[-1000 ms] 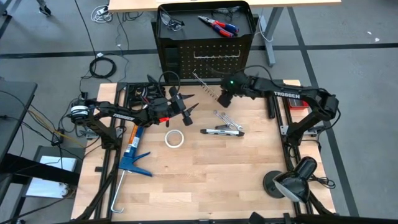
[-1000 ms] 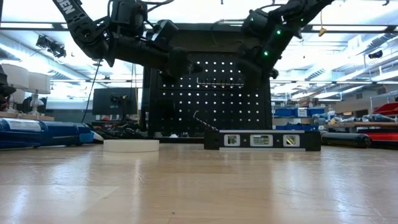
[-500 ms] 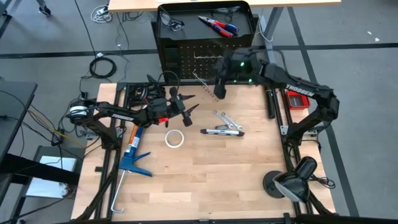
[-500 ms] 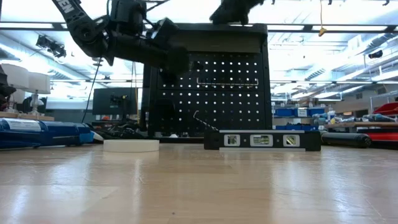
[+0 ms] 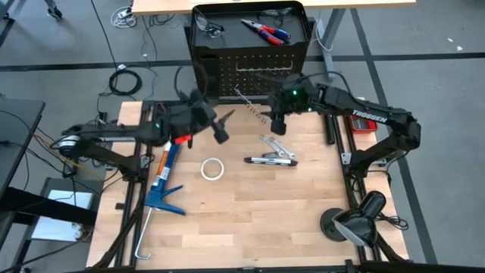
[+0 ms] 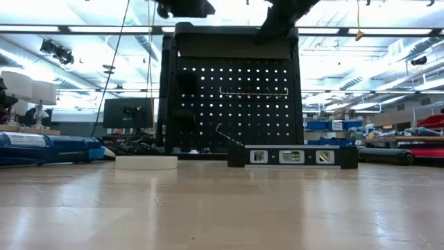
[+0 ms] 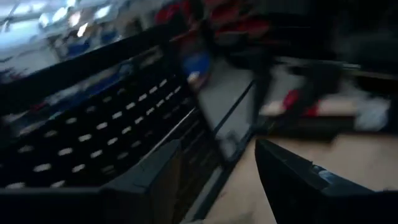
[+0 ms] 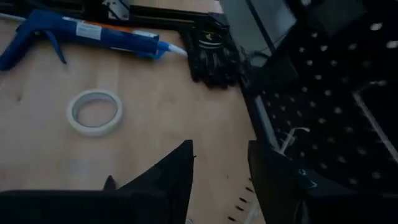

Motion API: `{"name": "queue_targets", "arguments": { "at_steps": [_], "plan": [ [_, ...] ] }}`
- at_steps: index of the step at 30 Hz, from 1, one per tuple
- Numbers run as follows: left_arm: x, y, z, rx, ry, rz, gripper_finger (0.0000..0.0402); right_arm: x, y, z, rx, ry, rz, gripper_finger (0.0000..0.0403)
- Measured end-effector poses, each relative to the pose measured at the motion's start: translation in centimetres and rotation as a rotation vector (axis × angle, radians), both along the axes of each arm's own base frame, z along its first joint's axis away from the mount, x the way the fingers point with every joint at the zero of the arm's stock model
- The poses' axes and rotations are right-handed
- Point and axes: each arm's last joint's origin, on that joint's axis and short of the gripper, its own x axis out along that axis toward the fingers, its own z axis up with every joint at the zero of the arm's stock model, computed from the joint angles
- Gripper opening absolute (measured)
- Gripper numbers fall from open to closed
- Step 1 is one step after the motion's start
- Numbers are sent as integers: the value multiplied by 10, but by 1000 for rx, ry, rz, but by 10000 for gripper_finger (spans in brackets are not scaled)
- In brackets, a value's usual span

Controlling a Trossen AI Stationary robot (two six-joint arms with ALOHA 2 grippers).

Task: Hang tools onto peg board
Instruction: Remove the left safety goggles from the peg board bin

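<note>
both dark two-finger claws hang spread and empty before the upright black perforated metal peg board (image 5: pixel 250 72): left gripper (image 5: pixel 220 125), right gripper (image 5: pixel 277 125); red-and-blue-handled pliers (image 5: pixel 265 30) lie on its top tray.

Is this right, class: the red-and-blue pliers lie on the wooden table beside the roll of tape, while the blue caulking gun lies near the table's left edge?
Not quite. The high view shows the red-and-blue pliers lying in the tray on top of the peg board, not on the wooden table. The roll of tape is on the table, and the blue caulking gun does lie near its left edge.
</note>
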Motion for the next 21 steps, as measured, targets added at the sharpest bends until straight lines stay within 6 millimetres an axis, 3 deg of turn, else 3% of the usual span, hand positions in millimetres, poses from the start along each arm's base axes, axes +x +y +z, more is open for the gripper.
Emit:
{"name": "queue_targets", "arguments": {
  "at_steps": [6,13,16,21],
  "plan": [
    [-2,24,69,66,137,136,211,-2,2,-45,-25,-62,4,161],
    [-22,49,136,259,219,320,211,-8,12,-100,5,-1,25,161],
    [-31,62,154,330,209,391,211,-8,17,-113,1,-11,42,161],
    [-38,93,167,353,252,497,211,-7,25,-122,-16,-45,71,161]
  ]
}}
